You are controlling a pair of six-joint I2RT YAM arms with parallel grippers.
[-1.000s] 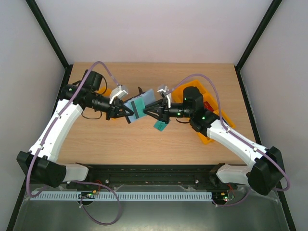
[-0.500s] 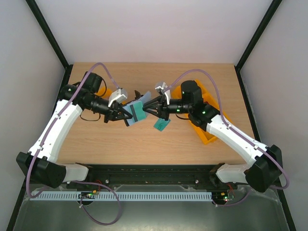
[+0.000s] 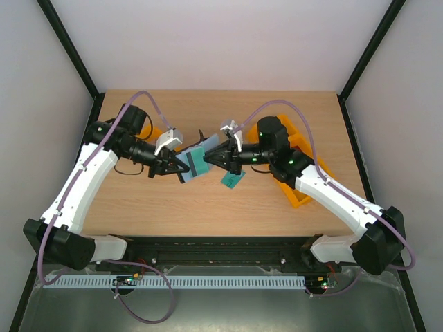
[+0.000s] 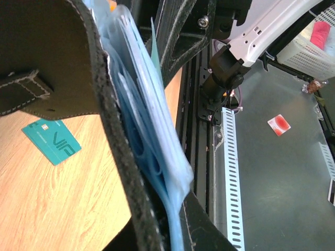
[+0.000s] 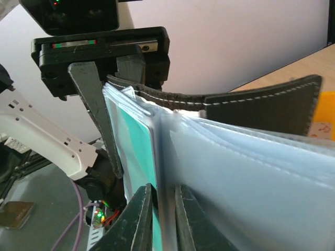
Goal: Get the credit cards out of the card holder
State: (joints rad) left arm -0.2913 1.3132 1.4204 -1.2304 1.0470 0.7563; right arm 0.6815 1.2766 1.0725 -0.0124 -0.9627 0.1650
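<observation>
While the left hand [image 3: 178, 163] clamps the holder [image 5: 251, 102], the right hand [image 5: 163, 196], nearly closed about a sleeve [image 5: 166, 157], hold unclear, should pinch only the card [image 5: 133, 151] and pull straight.

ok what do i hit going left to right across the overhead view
left hand → card holder → right hand → orange tray beside the right arm

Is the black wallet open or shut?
Open. The wallet is spread, its clear sleeves fanned out, with a teal card inside one.
</observation>
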